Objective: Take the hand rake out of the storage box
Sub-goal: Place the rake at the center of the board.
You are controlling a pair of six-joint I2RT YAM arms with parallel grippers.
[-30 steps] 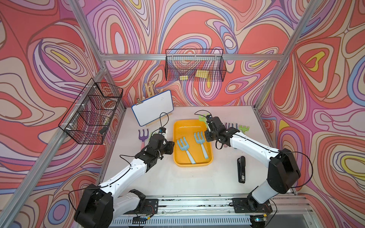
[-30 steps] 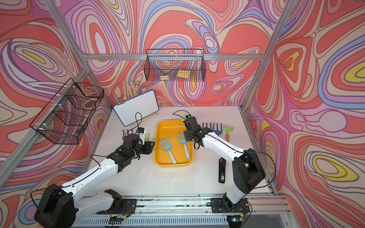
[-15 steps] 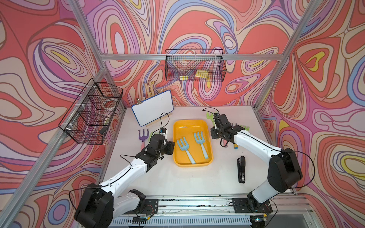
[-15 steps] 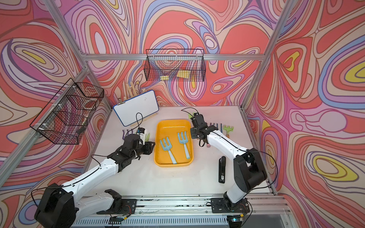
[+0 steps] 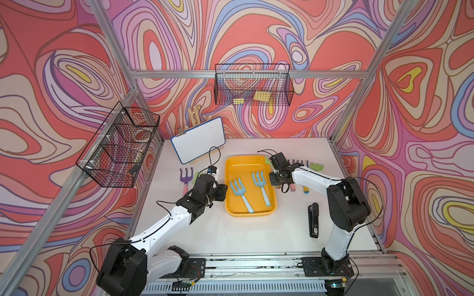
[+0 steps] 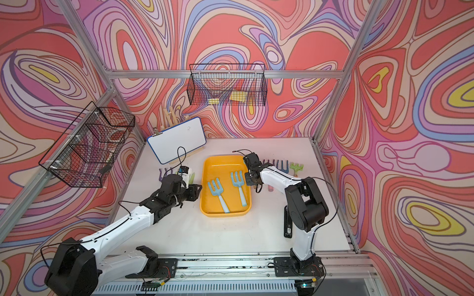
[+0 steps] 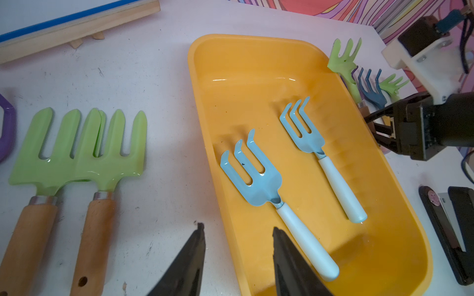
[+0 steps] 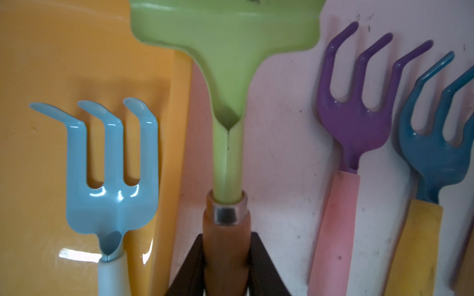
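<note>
Top views: I'm reading the right claw (image 5: 275, 179) as sitting just outside the right rim of the storage box (image 5: 250, 214). Two pale-blue rakes (image 5: 239, 192) are lying flat inside the box, heads toward the far end. The left claw (image 5: 222, 192) is hovering at the left rim.

Left wrist: the left claw (image 7: 238, 228) is showing spread and empty, its tips straddling the near rim. The nearer pale-blue rake (image 7: 252, 176) is lying just beyond them. The head of the green hand rake (image 7: 343, 60) is poking up at the box's far corner.

Right wrist: the right claw (image 8: 225, 256) is pinching the wooden handle (image 8: 225, 238) of the green hand rake (image 8: 227, 64), just under the metal collar. The shaft is running over bare table beside the box wall and the head is crossing the rim corner. I can't tell if it's lifted or resting. A purple rake (image 8: 356, 123) is lying alongside.

Handling, my guess: it's light and stiff with a glossy, slick head, so I'm gripping wood, not paint. Holding close to the collar should limit head droop. The pale-blue rakes' smooth rounded handles look slippery, so I'm judging mid-handle the best hold.
</note>
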